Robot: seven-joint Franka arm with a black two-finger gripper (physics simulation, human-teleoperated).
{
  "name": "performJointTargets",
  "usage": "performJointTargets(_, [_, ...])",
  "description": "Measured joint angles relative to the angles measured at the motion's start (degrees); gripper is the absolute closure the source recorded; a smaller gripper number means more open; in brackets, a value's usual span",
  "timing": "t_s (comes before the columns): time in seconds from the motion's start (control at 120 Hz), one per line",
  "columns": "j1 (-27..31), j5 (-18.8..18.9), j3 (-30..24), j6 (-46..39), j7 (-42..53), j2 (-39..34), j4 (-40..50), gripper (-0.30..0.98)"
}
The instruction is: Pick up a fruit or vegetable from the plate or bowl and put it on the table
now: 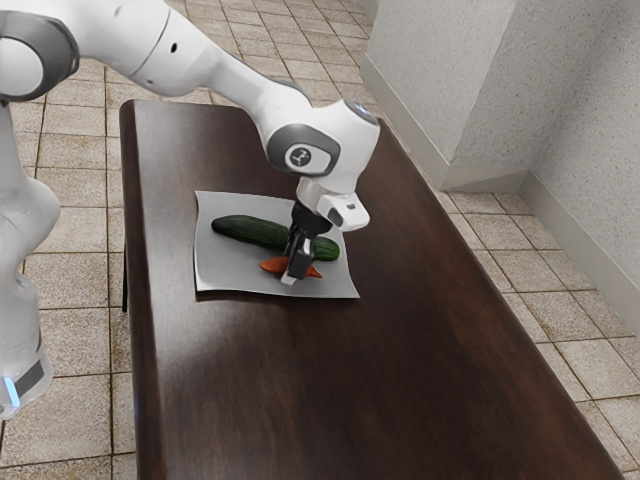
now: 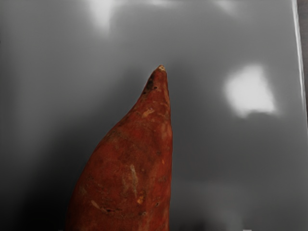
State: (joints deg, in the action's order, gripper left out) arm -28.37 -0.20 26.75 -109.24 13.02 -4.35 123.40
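Your gripper [image 1: 294, 271] is low over the middle of the orange sweet potato [image 1: 271, 265], with a pointy end poking out on each side, and that looks like a good spot to keep it from tipping when you lift. You can't tell from here if it has a real grip, so check before you go up. The sweet potato is on the gray plate [image 1: 225, 277], near the big cucumber [image 1: 248, 231], so lift it straight up to miss that, then go to the table [image 1: 400, 390].
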Motion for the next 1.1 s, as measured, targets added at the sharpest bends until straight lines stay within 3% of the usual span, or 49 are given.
performJointTargets(0.183, [-0.15,-0.43,-0.06,-0.51,0.12,0.19,0.08,0.53])
performJointTargets(0.408, [-0.61,-0.66,-0.28,-0.72,0.23,-1.46,-1.19,0.55])
performJointTargets(0.508, [-3.67,-0.88,-0.76,-0.67,0.29,-0.95,-5.49,0.54])
performJointTargets(0.717, [-10.9,-3.93,-3.23,-0.51,1.14,7.84,-18.55,0.54])
performJointTargets(0.983, [-11.67,-7.0,-6.84,-0.57,2.53,13.02,-24.83,0.55])
performJointTargets(1.1, [-11.5,-8.32,-6.82,-0.61,3.02,13.4,-24.92,0.28])
